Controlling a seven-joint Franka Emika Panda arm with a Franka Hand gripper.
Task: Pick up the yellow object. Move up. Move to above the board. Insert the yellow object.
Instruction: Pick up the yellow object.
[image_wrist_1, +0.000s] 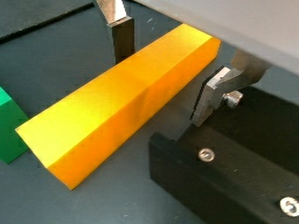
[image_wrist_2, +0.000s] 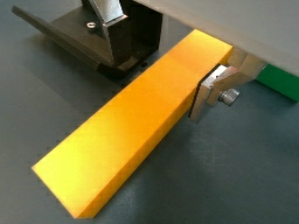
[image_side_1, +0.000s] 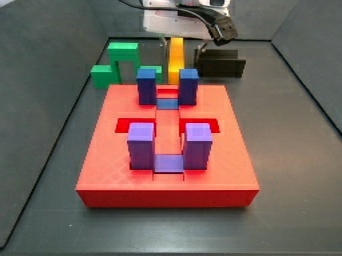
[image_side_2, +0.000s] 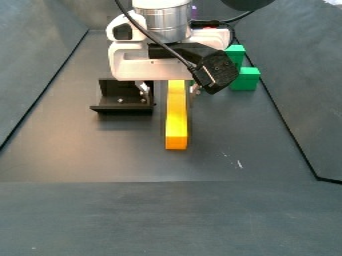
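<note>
The yellow object (image_wrist_1: 122, 109) is a long yellow-orange bar lying flat on the dark floor; it also shows in a wrist view (image_wrist_2: 128, 140) and in both side views (image_side_1: 175, 55) (image_side_2: 177, 115). My gripper (image_wrist_1: 167, 70) is low over the middle of the bar and open, with one finger (image_wrist_1: 121, 39) a little apart from one long side and the other finger (image_wrist_1: 214, 96) close against the opposite side. The gripper also shows in the other views (image_wrist_2: 162, 68) (image_side_1: 181, 25) (image_side_2: 167, 60). The red board (image_side_1: 167, 165) with blue and purple posts lies just in front of the bar.
The black fixture (image_wrist_1: 233, 166) (image_wrist_2: 82, 39) (image_side_2: 123, 98) (image_side_1: 225, 65) stands right beside the bar and one finger. A green stepped block (image_side_1: 120, 60) (image_side_2: 241, 75) (image_wrist_1: 10, 127) (image_wrist_2: 281, 83) sits on the bar's other side. Dark walls ring the floor.
</note>
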